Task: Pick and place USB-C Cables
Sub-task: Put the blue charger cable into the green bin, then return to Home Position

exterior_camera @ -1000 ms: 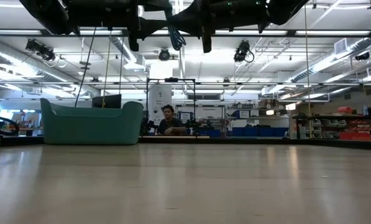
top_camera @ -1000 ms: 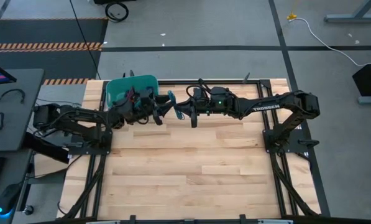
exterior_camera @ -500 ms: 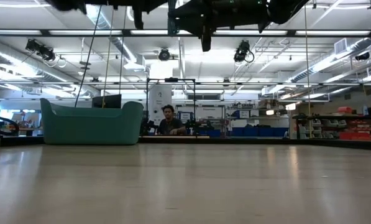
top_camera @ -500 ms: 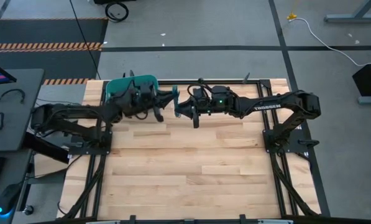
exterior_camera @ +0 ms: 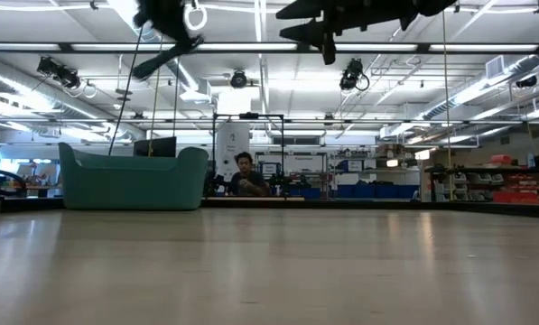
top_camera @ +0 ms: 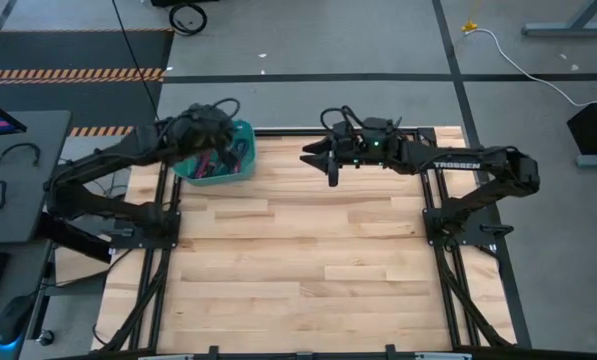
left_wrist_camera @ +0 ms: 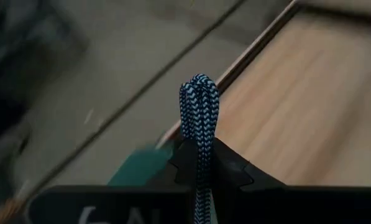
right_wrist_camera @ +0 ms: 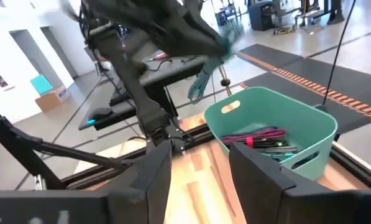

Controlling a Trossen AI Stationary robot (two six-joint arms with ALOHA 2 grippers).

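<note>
The left gripper is clenched on a folded blue braided cable above the teal bin at upper left of the overhead frame; light and floppy, it likely handles best pinched mid-bundle — its long axis runs straight out from the fingers. The right gripper waits released, upper centre; more cables lie in the bin.

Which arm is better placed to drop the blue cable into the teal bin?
Left. The left gripper is shut on the blue braided cable and sits over the teal bin. The right gripper is open, empty and off to the bin's side.
</note>
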